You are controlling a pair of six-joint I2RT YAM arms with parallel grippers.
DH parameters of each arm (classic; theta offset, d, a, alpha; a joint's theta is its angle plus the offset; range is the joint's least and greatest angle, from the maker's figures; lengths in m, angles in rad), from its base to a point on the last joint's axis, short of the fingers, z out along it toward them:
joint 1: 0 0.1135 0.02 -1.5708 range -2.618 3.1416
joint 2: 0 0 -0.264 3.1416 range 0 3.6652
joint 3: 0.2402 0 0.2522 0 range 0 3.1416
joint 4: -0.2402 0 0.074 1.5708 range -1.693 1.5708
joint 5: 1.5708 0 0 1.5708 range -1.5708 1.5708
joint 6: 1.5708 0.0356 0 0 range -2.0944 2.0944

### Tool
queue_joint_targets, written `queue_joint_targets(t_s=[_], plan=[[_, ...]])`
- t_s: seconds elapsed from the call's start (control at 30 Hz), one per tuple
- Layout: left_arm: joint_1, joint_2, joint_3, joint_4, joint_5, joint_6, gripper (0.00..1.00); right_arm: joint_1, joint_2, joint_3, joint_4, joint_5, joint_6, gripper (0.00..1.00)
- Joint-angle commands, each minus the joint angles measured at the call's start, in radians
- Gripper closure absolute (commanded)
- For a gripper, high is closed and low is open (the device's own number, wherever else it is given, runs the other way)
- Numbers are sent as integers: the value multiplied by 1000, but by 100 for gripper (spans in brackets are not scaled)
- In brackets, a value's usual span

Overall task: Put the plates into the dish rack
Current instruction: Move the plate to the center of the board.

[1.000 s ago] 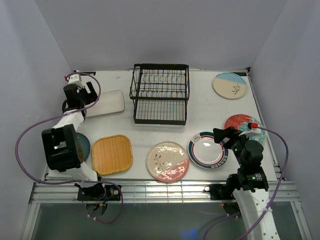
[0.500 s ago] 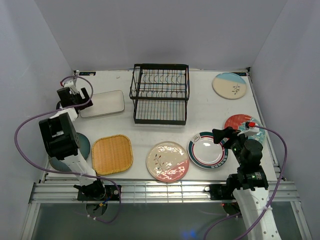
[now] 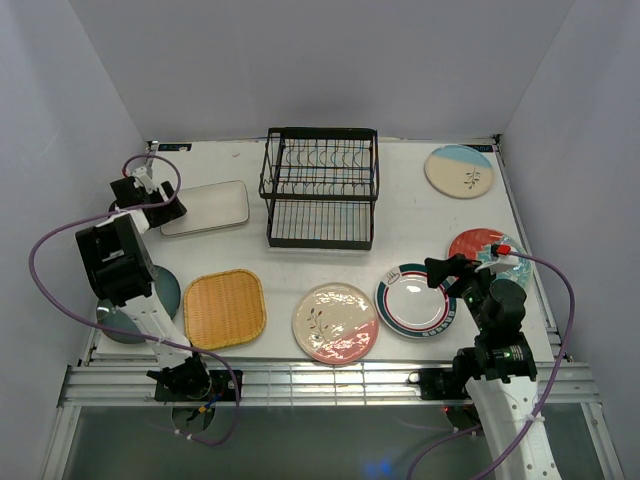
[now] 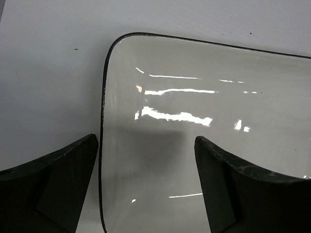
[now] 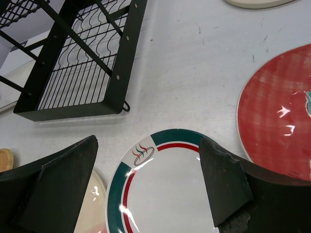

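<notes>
The black wire dish rack [image 3: 320,187] stands at the back centre with no plate in it. The white rounded-rectangle plate [image 3: 205,207] lies to its left. My left gripper [image 3: 160,205] is open at that plate's left end. In the left wrist view its jaws [image 4: 146,189] straddle the dark rim of the plate [image 4: 204,121], one finger outside it and one over it. My right gripper [image 3: 440,268] hangs open over the teal-red rimmed plate [image 3: 413,302], which shows between its fingers [image 5: 170,194].
A yellow woven plate [image 3: 224,308], a cream-pink floral plate [image 3: 335,322], a red-teal plate [image 3: 480,245] and a cream-and-blue plate [image 3: 459,171] lie flat on the table. A dark teal plate [image 3: 168,292] is partly hidden under the left arm. The rack's corner [image 5: 82,63] is near the right gripper.
The left gripper has come down onto the left end of the white plate, its jaws narrowing slightly. The right arm has not moved.
</notes>
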State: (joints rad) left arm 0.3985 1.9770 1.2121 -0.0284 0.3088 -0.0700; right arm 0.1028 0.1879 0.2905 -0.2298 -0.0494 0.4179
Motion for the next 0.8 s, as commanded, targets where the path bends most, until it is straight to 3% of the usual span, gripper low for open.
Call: queue_joint_targets(t_s=[0.0, 0.13, 0.37, 0.47, 0.57, 0.63, 0.77], plan=[[8, 6, 41, -30, 47, 12, 13, 2, -19, 27, 50, -23, -1, 10], [10, 11, 47, -39, 75, 13, 26, 2, -22, 27, 58, -30, 10, 10], [10, 29, 63, -25, 99, 1, 37, 2, -16, 22, 72, -41, 18, 10], [11, 83, 119, -42, 122, -16, 41, 2, -18, 22, 75, -41, 21, 10], [11, 134, 187, -65, 144, -25, 51, 2, -18, 19, 81, -40, 25, 10], [10, 155, 222, -68, 151, -28, 52, 2, -18, 15, 86, -38, 27, 10], [10, 190, 295, -74, 133, -37, 65, 2, -10, 10, 98, -32, 32, 10]])
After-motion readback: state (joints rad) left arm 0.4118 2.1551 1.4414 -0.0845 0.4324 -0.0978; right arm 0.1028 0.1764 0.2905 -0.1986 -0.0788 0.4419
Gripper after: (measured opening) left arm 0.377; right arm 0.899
